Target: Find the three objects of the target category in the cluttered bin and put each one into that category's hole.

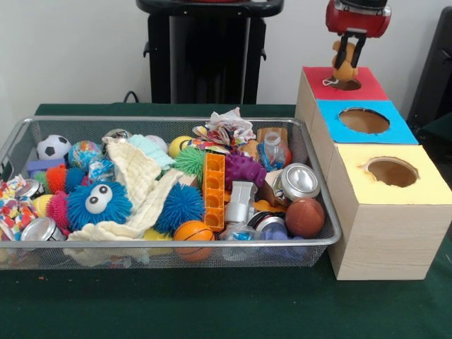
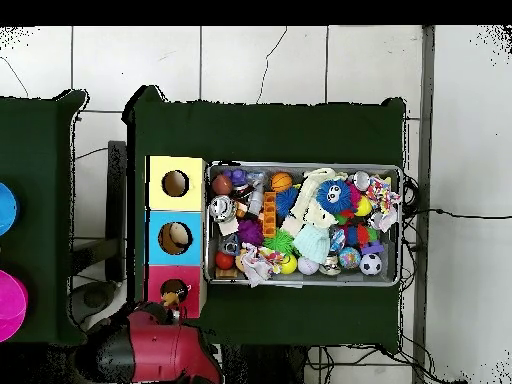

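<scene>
A silver wire-mesh bin [image 1: 311,152] sat on a dark green worktop [image 1: 212,304], heaped with clutter. Inside it were a blue spiky puffer ball with googly eyes [image 1: 99,203], a small soccer ball [image 1: 54,147], a toy basketball [image 1: 193,233], a brown toy football [image 1: 305,217], shiny metal cans [image 1: 299,181], an orange plastic block [image 1: 214,191], a purple spiky ball [image 1: 244,169] and a cream knitted cloth [image 1: 141,176]. Just beside the bin, at the right in the front view, stood a pale wood box [image 1: 385,244] with three round holes in a row, surrounded in yellow [image 1: 390,171], blue [image 1: 364,120] and red.

Above the red-surround hole [image 1: 346,84], the farthest from the camera, hung the red and black claw [image 1: 346,62]. Its fingers were clamped on a tan plush animal [image 1: 345,67], which hung between them. The toy's lower end reached the mouth of the red hole. In the overhead view the arm [image 2: 160,350] reached the same hole from the bottom edge.
</scene>
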`<state>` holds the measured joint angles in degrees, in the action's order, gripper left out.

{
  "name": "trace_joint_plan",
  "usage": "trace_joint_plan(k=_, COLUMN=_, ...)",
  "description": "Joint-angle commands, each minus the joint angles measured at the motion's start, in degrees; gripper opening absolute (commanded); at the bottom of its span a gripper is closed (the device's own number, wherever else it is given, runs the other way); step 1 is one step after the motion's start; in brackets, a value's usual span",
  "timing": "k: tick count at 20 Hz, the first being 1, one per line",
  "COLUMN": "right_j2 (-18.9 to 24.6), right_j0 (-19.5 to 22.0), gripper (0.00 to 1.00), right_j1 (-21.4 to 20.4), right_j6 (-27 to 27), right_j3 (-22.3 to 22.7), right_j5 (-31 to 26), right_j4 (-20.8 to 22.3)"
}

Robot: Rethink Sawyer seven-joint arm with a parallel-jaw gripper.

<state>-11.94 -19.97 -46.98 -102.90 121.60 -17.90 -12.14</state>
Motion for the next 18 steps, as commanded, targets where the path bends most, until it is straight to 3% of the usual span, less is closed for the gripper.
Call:
trace_joint_plan(k=1, right_j2=6.41, right_j0=0.94, gripper=0.0, right_j1=2.82, right_j6=-11.04, right_j3=-2.34, right_j5=-10.99, right_j4=-3.11)
trace_joint_plan(k=18, right_j2=8.16, right_j0=1.43, gripper=0.0, right_j1=2.22, right_j6=-10.31, right_j3=-4.42, right_j5=-15.07, right_j4=-5.55)
